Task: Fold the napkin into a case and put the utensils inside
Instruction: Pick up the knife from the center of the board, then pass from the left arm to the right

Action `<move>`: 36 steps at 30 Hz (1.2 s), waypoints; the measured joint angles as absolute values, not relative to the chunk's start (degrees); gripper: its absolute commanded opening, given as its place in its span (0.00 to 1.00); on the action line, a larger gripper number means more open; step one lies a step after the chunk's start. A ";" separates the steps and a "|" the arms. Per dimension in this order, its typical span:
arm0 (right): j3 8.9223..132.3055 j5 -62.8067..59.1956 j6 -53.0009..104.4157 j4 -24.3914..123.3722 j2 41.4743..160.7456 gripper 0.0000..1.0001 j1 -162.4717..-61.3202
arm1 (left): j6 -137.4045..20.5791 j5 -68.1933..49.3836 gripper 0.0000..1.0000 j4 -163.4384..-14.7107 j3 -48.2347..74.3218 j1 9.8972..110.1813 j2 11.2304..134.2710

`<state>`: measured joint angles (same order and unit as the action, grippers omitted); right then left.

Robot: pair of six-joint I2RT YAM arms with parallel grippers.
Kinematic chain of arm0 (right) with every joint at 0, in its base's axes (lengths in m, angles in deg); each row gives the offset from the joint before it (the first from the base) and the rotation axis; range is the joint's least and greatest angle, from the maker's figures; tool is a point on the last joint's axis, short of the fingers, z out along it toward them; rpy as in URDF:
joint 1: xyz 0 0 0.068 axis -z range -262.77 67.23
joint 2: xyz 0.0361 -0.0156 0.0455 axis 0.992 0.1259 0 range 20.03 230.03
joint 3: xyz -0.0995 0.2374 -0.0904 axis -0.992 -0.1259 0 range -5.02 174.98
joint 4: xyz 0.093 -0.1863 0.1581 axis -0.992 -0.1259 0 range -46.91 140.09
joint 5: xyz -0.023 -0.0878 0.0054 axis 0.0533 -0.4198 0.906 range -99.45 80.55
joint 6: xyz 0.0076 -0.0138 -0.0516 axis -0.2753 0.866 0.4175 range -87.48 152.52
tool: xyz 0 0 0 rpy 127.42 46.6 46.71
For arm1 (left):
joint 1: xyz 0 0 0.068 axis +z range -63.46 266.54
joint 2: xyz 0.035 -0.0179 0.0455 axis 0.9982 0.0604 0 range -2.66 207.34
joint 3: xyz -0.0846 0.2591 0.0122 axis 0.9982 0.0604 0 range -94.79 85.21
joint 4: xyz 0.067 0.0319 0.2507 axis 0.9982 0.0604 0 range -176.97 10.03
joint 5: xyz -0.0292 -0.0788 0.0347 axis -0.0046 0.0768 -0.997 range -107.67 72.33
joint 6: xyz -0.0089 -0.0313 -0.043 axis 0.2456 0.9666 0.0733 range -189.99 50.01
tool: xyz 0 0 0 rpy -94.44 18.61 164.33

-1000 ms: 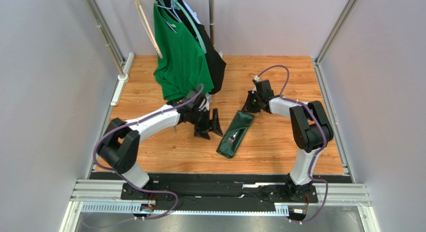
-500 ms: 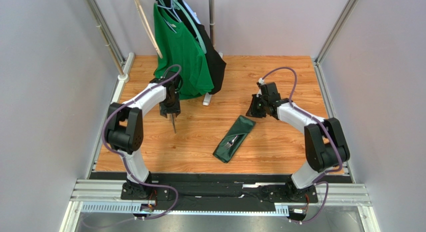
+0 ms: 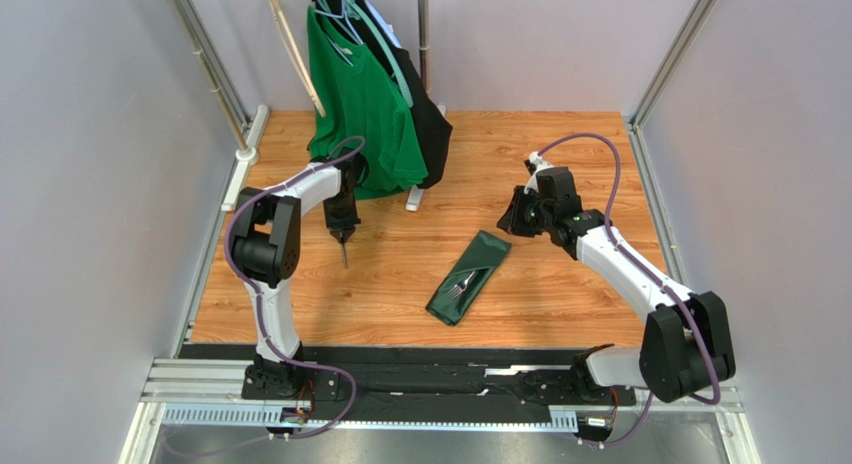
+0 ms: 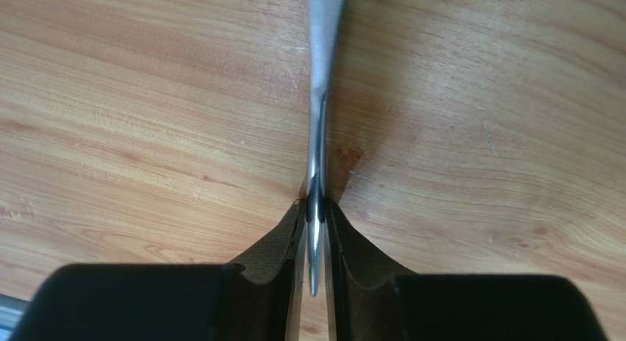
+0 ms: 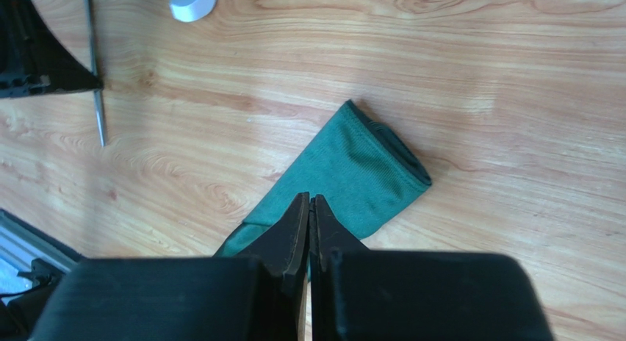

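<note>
The left jaws are pinched shut on a silver utensil point(image 4: 317, 135). Its thin metal shows edge-on between the two dark fingertips point(image 4: 283, 242), which press it from either side, while the rest of it runs away from the wrist camera over the wooden tabletop point(image 3: 560, 284). From above, the left arm point(image 3: 300, 189) reaches over the left part of the tabletop, just in front of a bright green T-shirt point(image 3: 365, 114) that hangs on a rack beside a black garment point(image 3: 432, 129). The utensil points from the jaws toward the near edge (whether its free end touches the wood I cannot tell). The case point(image 3: 470, 274), the dark green cloth folded into a long flat pouch, lies near the middle of the tabletop, well apart from the held utensil. It is set on a slant, its far end toward the right arm point(image 3: 610, 254) and its near end toward the arm bases. A glint of silver cutlery point(image 3: 460, 281) shows in its near half, at what looks like the pouch's opening. The right jaws are closed tip to tip with nothing between them, raised near the far end of the case. In the right wrist view their tips sit over the green cloth, and the rack's white foot point(image 5: 192, 1) shows at the top edge.
</note>
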<state>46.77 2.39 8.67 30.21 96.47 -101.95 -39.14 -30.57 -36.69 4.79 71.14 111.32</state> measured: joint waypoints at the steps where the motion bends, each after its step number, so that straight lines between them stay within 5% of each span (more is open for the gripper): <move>1: 46.44 2.39 8.64 30.25 95.62 0.06 -102.49 | -39.14 -30.42 0.09 -36.67 4.75 71.21 111.36; 3: 46.03 2.32 8.60 30.49 94.92 0.17 -104.09 | -39.08 -30.00 0.00 -36.58 4.62 71.32 111.38; 8: 44.15 4.18 7.27 32.90 95.67 0.48 -110.87 | -39.36 -26.24 0.00 -38.92 6.36 71.69 109.98; 24: 50.97 15.87 -4.65 61.81 125.89 0.59 -131.35 | -28.19 1.86 0.00 -59.40 36.55 71.99 85.70; 30: 55.45 17.54 -8.91 67.39 133.59 0.43 -132.48 | -23.84 6.30 0.00 -63.92 41.90 71.99 80.94; 33: 55.88 17.99 -9.56 67.74 133.94 0.24 -132.61 | -22.77 7.00 0.00 -65.52 42.58 72.01 78.51; 35: 56.54 18.74 -9.87 67.95 133.94 0.00 -132.64 | -22.31 7.24 0.00 -66.65 43.08 71.99 76.96; 36: 56.89 19.18 -9.67 68.00 133.94 0.00 -132.64 | -22.27 7.31 0.00 -67.07 43.24 72.01 76.39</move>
<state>56.89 19.18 -9.67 68.00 133.94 -132.64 -22.27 7.31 -67.07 43.24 72.01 76.39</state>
